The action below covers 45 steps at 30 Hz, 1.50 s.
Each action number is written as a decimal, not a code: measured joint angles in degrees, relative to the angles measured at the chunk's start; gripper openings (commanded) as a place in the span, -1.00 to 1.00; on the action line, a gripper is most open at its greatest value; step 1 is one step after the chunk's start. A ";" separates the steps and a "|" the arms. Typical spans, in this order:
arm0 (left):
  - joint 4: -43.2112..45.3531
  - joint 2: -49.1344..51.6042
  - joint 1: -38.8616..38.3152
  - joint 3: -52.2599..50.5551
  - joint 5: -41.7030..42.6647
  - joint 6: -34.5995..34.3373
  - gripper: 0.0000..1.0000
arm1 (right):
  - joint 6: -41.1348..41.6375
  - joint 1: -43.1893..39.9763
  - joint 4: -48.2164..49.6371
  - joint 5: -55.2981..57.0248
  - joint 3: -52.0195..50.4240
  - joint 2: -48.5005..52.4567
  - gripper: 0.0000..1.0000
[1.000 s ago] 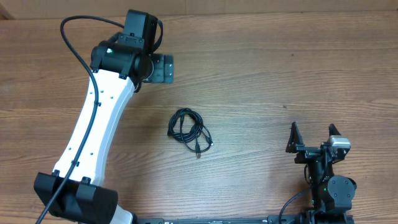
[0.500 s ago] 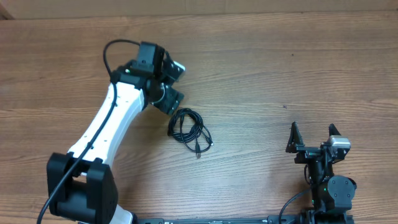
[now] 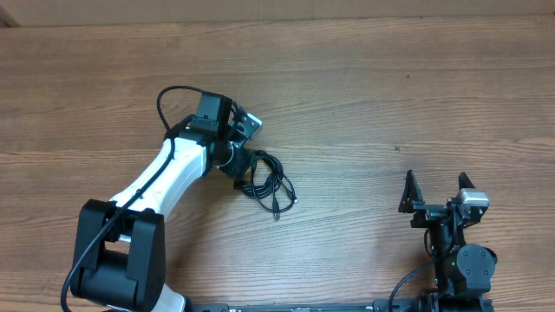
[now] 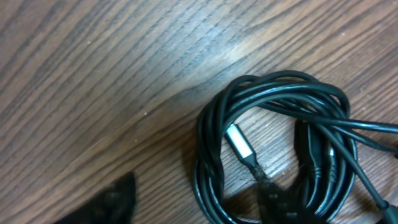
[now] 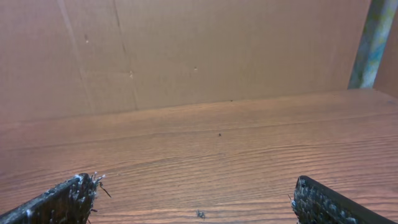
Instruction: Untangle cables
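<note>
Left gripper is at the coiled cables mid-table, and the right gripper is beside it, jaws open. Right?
No. The right gripper has open jaws but sits at the near right edge of the table, far from the cables, as the overhead view shows. The left gripper is at the coil.

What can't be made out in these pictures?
Overhead: whether the left claw touches the thin black coiled cables; its own body covers the contact.
Left wrist: the coil's bottom and right, cut off by frame edges.
Overhead: the type of plug ends, too small.
Right wrist: cables out of view.
</note>
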 measured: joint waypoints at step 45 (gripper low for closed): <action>-12.98 4.26 -0.63 6.88 3.82 -67.21 0.86 | 0.02 -0.02 0.02 -0.02 0.00 0.00 1.00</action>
